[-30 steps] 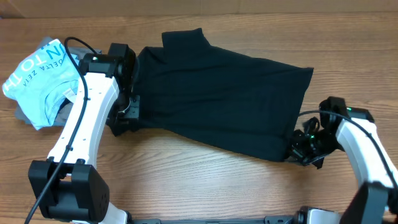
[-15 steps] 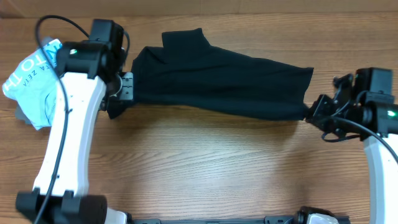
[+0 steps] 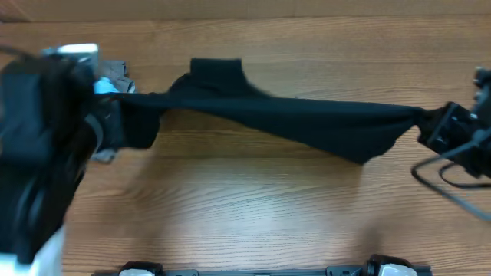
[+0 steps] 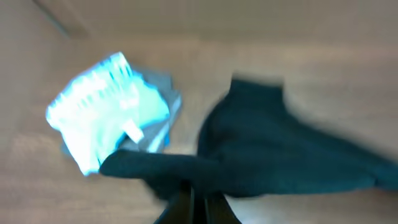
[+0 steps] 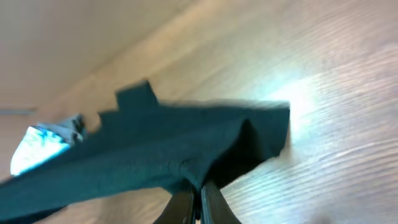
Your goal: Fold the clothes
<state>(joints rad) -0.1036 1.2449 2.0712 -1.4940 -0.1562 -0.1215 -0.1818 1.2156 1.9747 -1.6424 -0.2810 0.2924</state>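
Black T-shirt (image 3: 291, 123), plain, is stretched into a sagging band over the counter (image 3: 245, 199), its 2 ends pinched by left claw (image 4: 191, 202) and right claw (image 5: 198, 199).

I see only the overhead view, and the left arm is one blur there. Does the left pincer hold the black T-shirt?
Observer: Yes. The left wrist view shows the left pincer shut on the black T-shirt at its edge.
Operator: And the right pincer?
Observer: The right wrist view shows it shut on a bunched part of the shirt.
Operator: What else lies on the left side?
Observer: A light blue shirt, with a grey garment at its edge.
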